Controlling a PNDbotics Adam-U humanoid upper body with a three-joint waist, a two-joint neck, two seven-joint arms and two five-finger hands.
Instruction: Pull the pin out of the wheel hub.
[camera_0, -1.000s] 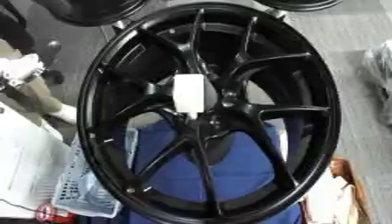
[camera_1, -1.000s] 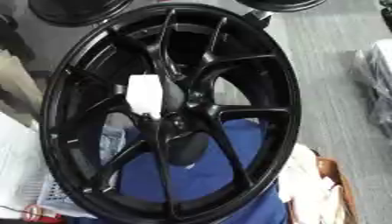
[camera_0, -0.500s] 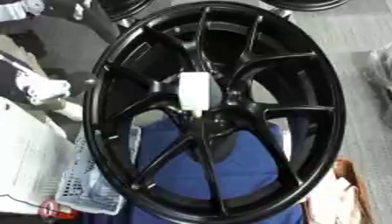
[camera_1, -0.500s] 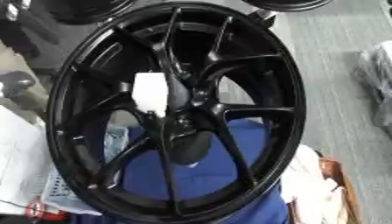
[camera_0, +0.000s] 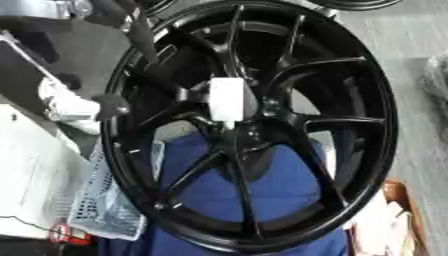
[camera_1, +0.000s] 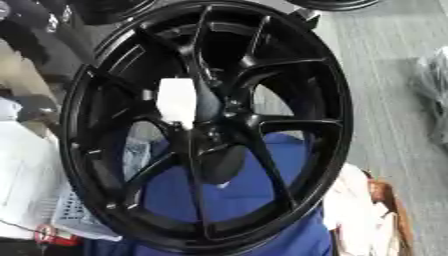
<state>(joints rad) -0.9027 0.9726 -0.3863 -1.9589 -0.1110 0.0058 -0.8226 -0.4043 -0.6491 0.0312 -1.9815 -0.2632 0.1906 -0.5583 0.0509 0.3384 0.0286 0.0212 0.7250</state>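
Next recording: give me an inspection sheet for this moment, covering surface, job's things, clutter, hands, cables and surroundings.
Surface: blue cloth shows behind and below the wheel's spokes.
Job's things: black wheel fills the view. The white pin still sits in the wheel hub.
Clutter: pale perforated basket at lower left, with a small red thing beside it. A brown box of white material is at lower right.
Hands: left hand is probably the black shape by the upper left rim, and its state is unclear. The right hand is not seen.
Cables: thin dark line on the white sheet, possibly a cable.
Surroundings: grey floor, with more dark wheels at the top edge.
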